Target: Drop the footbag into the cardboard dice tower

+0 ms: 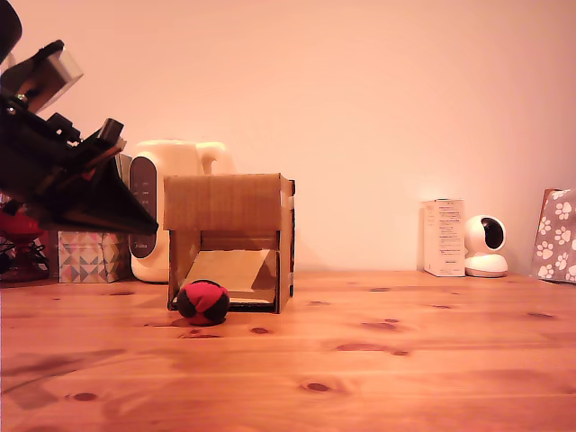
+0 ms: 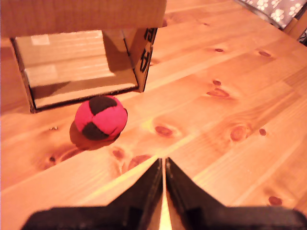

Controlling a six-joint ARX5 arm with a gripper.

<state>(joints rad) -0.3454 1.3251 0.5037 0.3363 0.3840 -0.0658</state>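
We see the footbag (image 1: 202, 302) resting on the wooden table (image 1: 378, 360) just in front of the cardboard dice tower (image 1: 229, 238), at its lower front opening, while our gripper (image 2: 164, 177) hangs apart from it, fingers pressed nearly together and holding nothing. To grasp it well, we should spread the fingers wide first, centre them over the ball, and descend squarely. Because it is soft, we likely need only close gently.

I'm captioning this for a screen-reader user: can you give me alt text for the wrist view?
A red and black footbag lies on a wooden table just in front of the open bottom of a cardboard tower. The hand, fingers nearly together and empty, points at the table beside the footbag.
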